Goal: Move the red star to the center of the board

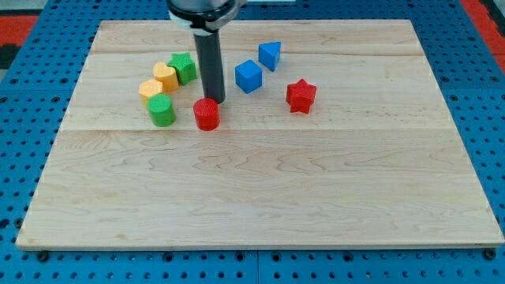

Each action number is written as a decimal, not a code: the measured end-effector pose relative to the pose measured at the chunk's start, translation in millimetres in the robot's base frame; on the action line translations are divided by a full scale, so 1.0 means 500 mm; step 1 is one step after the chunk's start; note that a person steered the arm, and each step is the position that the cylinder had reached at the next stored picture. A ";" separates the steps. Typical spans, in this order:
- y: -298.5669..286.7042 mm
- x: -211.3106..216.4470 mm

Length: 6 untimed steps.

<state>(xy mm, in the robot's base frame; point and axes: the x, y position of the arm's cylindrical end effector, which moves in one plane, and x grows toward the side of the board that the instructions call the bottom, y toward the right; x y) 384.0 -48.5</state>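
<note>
The red star [301,95] lies on the wooden board [260,197], right of centre in the view's upper half. My tip [215,101] stands well to the star's left, just above and right of a red cylinder [207,113], very near it. The dark rod rises from the tip to the view's top edge.
A blue cube [248,76] and a blue triangular block [270,55] lie up-left of the star. A green block [184,68], two yellow blocks [165,76] [151,89] and a green cylinder [161,110] cluster left of the rod.
</note>
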 end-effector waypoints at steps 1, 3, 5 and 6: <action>0.077 -0.017; 0.176 -0.066; 0.130 -0.089; 0.130 -0.089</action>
<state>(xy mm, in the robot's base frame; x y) 339.3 16.6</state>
